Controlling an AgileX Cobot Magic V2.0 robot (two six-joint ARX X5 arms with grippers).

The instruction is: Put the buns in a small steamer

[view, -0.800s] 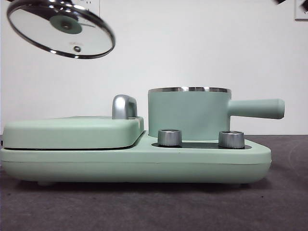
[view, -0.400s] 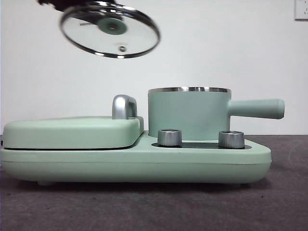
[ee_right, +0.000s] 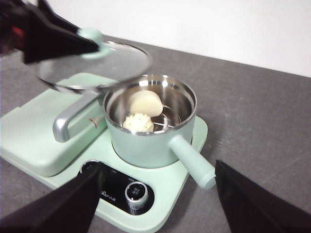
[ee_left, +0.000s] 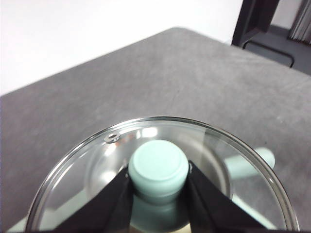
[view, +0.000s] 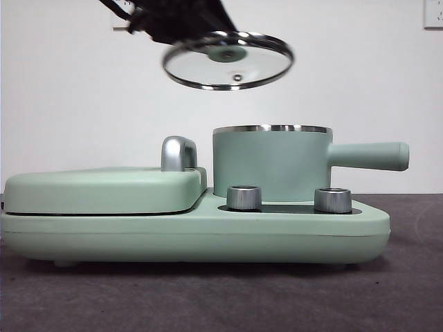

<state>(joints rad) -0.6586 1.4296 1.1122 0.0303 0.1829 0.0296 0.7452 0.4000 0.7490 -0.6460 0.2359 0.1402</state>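
Front view: the steel-rimmed glass lid hangs tilted above the mint-green cylindrical steamer pot, off toward its 10 o'clock and well clear of the rim.

Left wrist view: the left gripper has its fingers clamped on the lid's green knob.

Right wrist view: both cream-white buns lie inside the pot. The right gripper waits, fingers spread wide, above the grey counter. I judge the lid must travel toward the pot's long straight handle to centre itself.

Mint-green steamer, cream-white buns
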